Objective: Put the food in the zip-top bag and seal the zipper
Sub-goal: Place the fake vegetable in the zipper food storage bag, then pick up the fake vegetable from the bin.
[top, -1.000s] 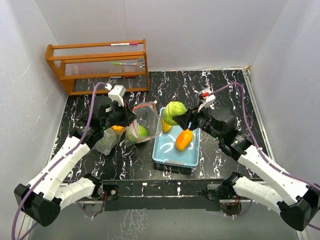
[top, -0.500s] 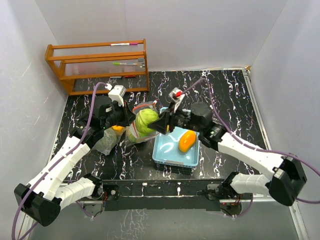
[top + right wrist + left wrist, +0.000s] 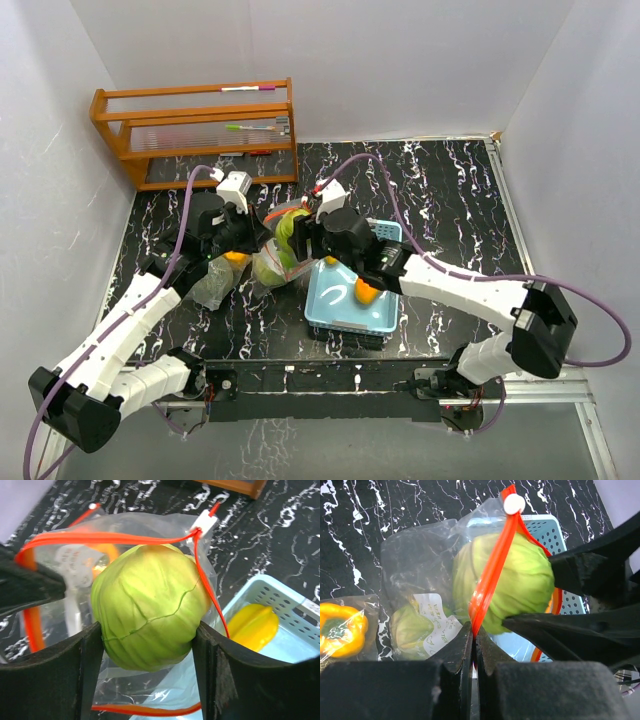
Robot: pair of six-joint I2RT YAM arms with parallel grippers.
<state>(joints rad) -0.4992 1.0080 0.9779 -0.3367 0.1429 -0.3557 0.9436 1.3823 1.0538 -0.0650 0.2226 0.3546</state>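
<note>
Left gripper (image 3: 474,630): fully closed, pinching the orange-red zipper rim (image 3: 492,570) of the clear plastic zip-top bag (image 3: 415,560), some way along from the white slider tab (image 3: 514,503). Judged purpose: it lifts one lip so the mouth stands open toward the right arm. Right gripper (image 3: 147,630): set wide, its two black fingers (image 3: 85,670) against opposite sides of a light-green cabbage-like ball (image 3: 145,600). It holds the ball squarely in the bag's mouth, with the zipper rim passing above and below it. Whether that grip is loosening I cannot tell. A second light-green ball (image 3: 410,627) lies deeper in the bag beside a white label. A yellow-orange toy pepper (image 3: 340,627) lies under clear film at far left; same bag or not, I cannot tell. The light-blue perforated plastic basket (image 3: 300,630) holds a yellow ridged piece (image 3: 255,625) and an orange oval piece (image 3: 366,291). The bag lies on the black white-veined surface (image 3: 450,190) just beside the basket, which makes for a short carry. Judgement: insertion step; loading partly done, sealing not begun. The ball nearly fills the mouth, so it may catch the rim and drag it out of the left pinch.
</note>
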